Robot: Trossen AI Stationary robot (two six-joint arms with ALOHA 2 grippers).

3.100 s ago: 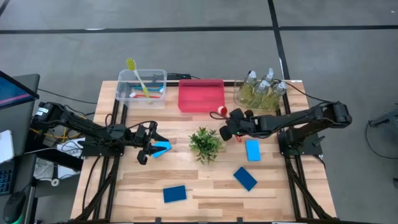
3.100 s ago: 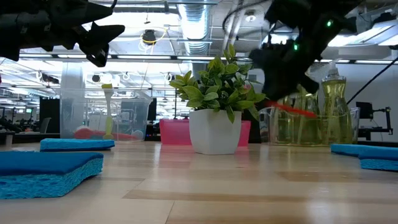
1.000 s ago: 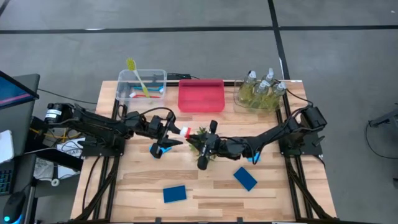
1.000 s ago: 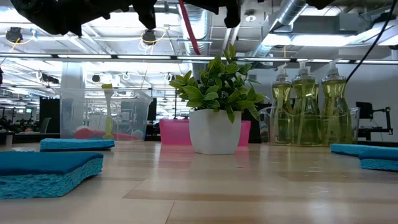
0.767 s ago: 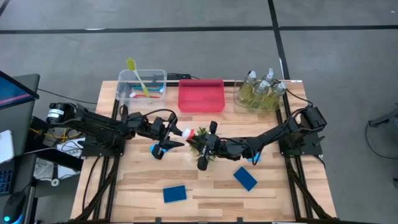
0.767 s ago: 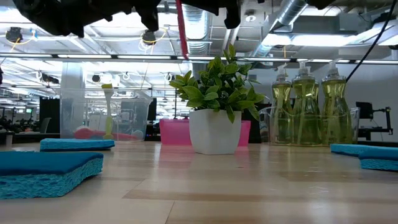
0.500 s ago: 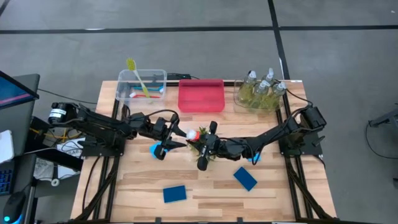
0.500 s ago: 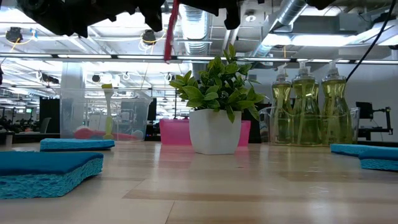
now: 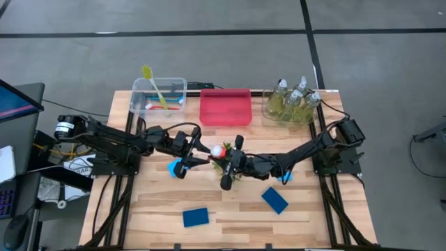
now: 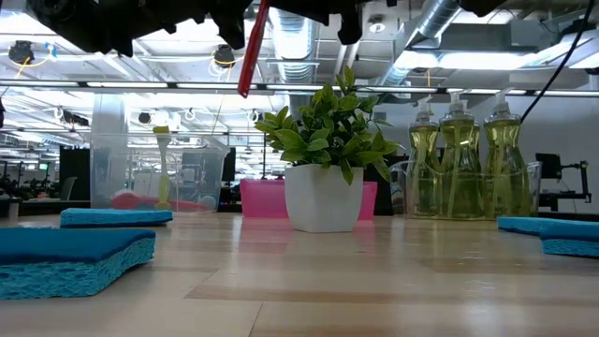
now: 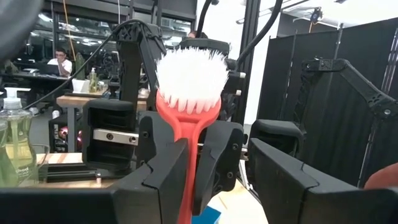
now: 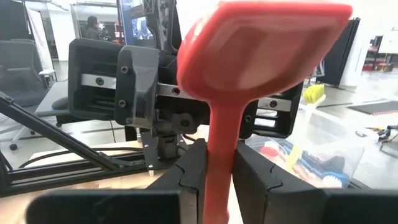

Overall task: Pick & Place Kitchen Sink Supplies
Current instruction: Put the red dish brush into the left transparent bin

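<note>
High view | right end effector clamps red brush [image 9: 217,150] | handle tilted further

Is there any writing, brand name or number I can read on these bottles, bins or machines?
None can be read.
Soap bottle: a small label low on its front, too blurred to read.
Red brush, pink bin, sponges: no writing shows.

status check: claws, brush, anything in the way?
Right claw shut on red brush, left claw open, mid-handoff above table centre. Plant directly below. Brush bin at far left.
</note>
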